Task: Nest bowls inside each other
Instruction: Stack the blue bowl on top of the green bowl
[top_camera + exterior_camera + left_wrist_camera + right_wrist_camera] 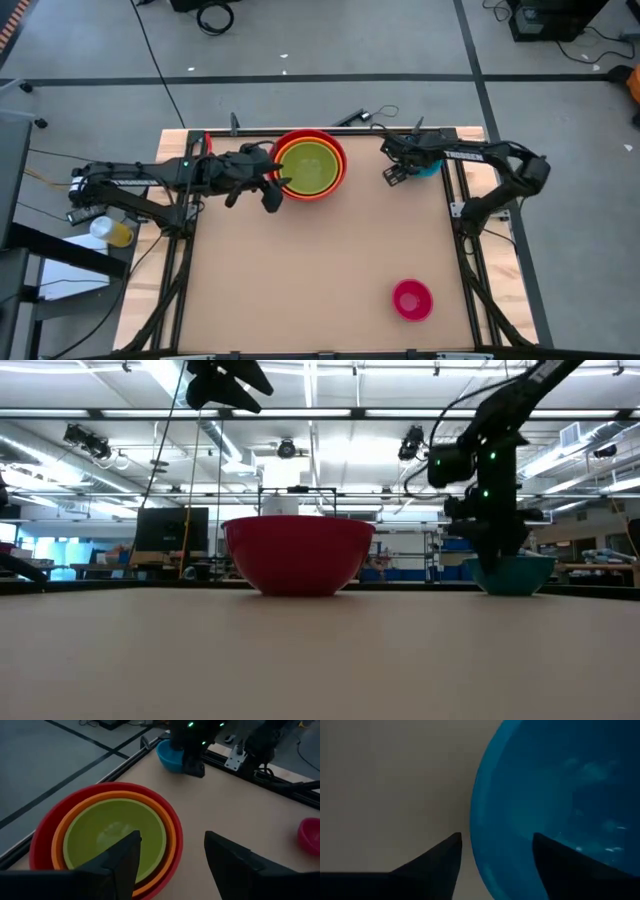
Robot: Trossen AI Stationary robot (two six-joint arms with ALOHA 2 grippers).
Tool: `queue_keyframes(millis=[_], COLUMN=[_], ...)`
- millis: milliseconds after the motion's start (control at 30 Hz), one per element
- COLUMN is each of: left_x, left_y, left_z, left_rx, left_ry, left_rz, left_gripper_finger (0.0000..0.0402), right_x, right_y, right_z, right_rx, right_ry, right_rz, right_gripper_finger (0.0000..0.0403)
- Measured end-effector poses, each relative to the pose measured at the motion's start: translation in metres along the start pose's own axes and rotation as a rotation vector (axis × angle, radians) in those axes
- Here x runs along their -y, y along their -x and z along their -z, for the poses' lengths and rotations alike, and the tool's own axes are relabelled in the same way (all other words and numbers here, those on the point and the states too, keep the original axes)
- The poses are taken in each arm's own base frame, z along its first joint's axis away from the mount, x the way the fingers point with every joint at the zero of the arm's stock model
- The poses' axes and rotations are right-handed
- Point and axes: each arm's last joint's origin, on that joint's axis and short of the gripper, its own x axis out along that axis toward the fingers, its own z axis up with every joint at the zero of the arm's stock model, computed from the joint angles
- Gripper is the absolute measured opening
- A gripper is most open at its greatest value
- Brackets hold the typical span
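The red bowl [310, 165] stands at the table's far middle, with the orange bowl [62, 827] and the yellow-green bowl [110, 832] nested inside it. My left gripper [172, 850] hangs open above the stack's near-left side, holding nothing. A blue bowl [560, 795] stands upright at the far right. My right gripper [497, 845] points down over its left rim, open, one finger above the bowl's inside and one above the table outside. No touch shows. The pink bowl [412, 299] stands alone at the near right.
The brown tabletop [300, 270] lies bare across its middle and near left. Black frame rails [462, 215] run along the table's sides. A yellow item [115, 232] sits off the table beside the left arm's base.
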Motion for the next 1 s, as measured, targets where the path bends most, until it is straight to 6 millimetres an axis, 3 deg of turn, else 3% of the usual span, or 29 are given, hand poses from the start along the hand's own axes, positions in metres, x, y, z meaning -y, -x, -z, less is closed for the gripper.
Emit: queue_keyframes(millis=[133,233,333,400,467,600,733,867,1000], left_x=[0.001,0.001,0.001,0.0,-0.002,-0.009,-0.019,-0.028,-0.034], left_y=[0.0,0.0,0.0,0.0,-0.001,0.001,0.002,0.003,0.003], left_z=[0.0,0.0,0.0,0.0,-0.001,-0.002,-0.005,-0.009,-0.011], left_rx=[0.0,0.0,0.001,0.001,0.002,0.002,0.007,0.022,0.034], left_ry=[0.019,0.023,0.016,0.016,0.018,0.008,0.013,0.038,0.059], left_rz=[0.003,0.002,0.001,-0.003,-0.011,-0.034,-0.068,-0.102,-0.122], left_gripper_finger=[0.0221,0.0221,0.0221,0.0221,0.0221,0.0221,0.0221,0.0221,0.0221], right_x=[-0.002,-0.006,-0.008,-0.01,-0.015,-0.023,-0.049,-0.091,-0.147], right_y=[-0.019,-0.026,-0.021,-0.012,0.005,0.058,0.11,0.143,0.151], right_z=[-0.003,-0.003,-0.007,-0.01,-0.015,-0.033,-0.051,-0.064,-0.068], right_rx=[-0.073,-0.112,-0.102,-0.083,-0.046,0.156,0.43,0.61,0.69], right_ry=[0.004,0.019,0.051,0.055,0.049,0.061,0.106,0.27,0.516], right_rz=[0.022,-0.018,-0.045,-0.065,-0.121,-0.245,-0.4,-0.496,-0.621], right_gripper_finger=[0.0205,0.0125,0.003,0.0023,0.0026,0.0018,0.0018,0.0018,0.0018])
